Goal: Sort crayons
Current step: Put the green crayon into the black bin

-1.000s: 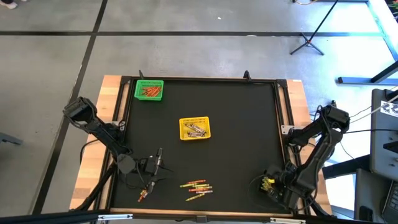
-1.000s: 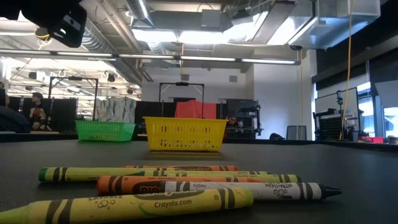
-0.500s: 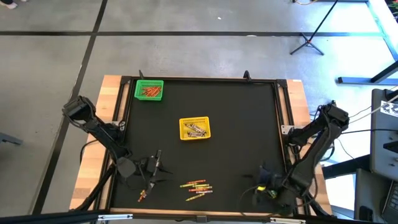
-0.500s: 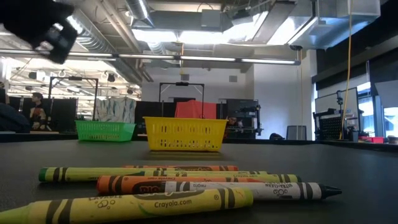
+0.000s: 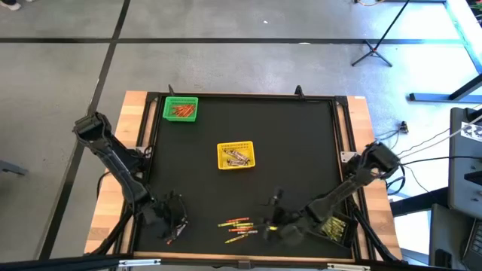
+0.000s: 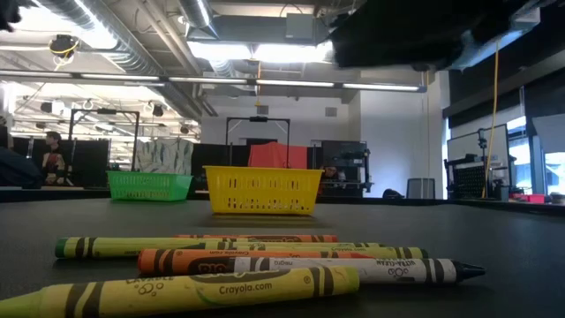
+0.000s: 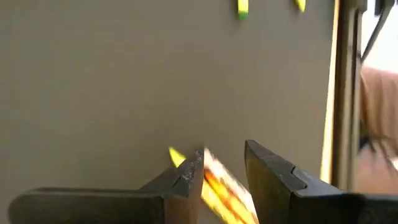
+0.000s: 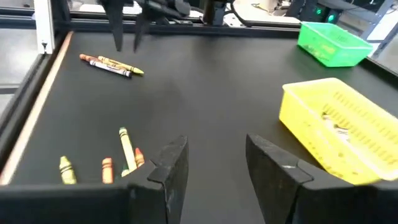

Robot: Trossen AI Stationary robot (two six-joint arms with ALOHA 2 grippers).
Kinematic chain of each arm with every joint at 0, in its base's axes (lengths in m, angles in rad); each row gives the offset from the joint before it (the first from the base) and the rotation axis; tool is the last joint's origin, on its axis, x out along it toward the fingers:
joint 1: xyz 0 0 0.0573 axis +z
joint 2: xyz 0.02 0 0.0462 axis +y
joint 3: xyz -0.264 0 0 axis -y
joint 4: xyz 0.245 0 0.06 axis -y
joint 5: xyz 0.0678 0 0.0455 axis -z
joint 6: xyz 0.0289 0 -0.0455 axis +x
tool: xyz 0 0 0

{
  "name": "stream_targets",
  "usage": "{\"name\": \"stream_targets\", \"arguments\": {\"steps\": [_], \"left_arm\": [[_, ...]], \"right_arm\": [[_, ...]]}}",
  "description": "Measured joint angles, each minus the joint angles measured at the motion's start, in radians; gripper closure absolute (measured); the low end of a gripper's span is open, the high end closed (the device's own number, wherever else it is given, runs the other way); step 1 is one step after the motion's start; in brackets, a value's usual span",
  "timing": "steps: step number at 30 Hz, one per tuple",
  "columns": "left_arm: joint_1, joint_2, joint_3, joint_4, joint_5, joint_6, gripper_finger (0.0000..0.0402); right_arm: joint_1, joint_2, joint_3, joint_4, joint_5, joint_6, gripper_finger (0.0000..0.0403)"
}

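At the far left, my left end effector (image 5: 175, 226) hangs low over the near left part of the black tabletop (image 5: 301, 150), and from its wrist I see its two fingers (image 7: 186, 177) set narrowly apart with a couple of orange and yellow crayons (image 7: 214, 186) lying on the mat right at the gap; whether the fingers press them I cannot tell. A green basket (image 5: 181, 109) sits at the far left corner with orange sticks inside, and a yellow basket (image 5: 236, 155) stands nearer the middle, holding a few pale ones. Along the near edge, between my two arms, lies the loose cluster of crayons (image 5: 238, 227) in yellow, orange, green and red. From table height the closest yellow crayon (image 6: 185, 291) reads "Crayola" on its wrapper, an orange one (image 6: 212, 261) lies just behind it, and a white one (image 6: 371, 269) beside that carries small print too fine to read. To the right of the cluster, my right end effector (image 5: 273, 218) reaches in low over the tabletop, its fingers (image 8: 171, 165) standing well apart with nothing between them. Beyond that arm, at the near right corner, a dark mesh basket (image 5: 335, 228) holds yellowish sticks.
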Motion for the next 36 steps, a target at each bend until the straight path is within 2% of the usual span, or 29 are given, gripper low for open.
{"name": "stream_targets", "arguments": {"steps": [3,8,11,16,29,36], "left_arm": [[-0.02,0.0,0.058,-0.112,0.062,-0.136,0.0302],[-0.055,0.012,0.067,-0.123,0.119,-0.324,0.0302],[-0.067,0.046,0.067,-0.123,0.138,-0.381,0.0302],[-0.068,0.102,0.067,-0.122,0.175,-0.411,0.0302],[-0.068,0.117,0.067,-0.115,0.159,-0.424,0.0302],[-0.068,0.165,0.067,-0.113,0.176,-0.431,0.0302]], "right_arm": [[-0.033,0.061,0.0,0.106,-0.04,-0.039,0.0246],[-0.051,0.113,0.0,0.183,-0.087,-0.055,0.0246],[-0.049,0.128,0.0,0.207,-0.089,-0.063,0.0246],[-0.048,0.129,0.0,0.204,-0.091,-0.064,0.0246],[-0.048,0.129,0.0,0.203,-0.091,-0.063,0.0246],[-0.048,0.129,0.0,0.206,-0.091,-0.063,0.0246]]}}
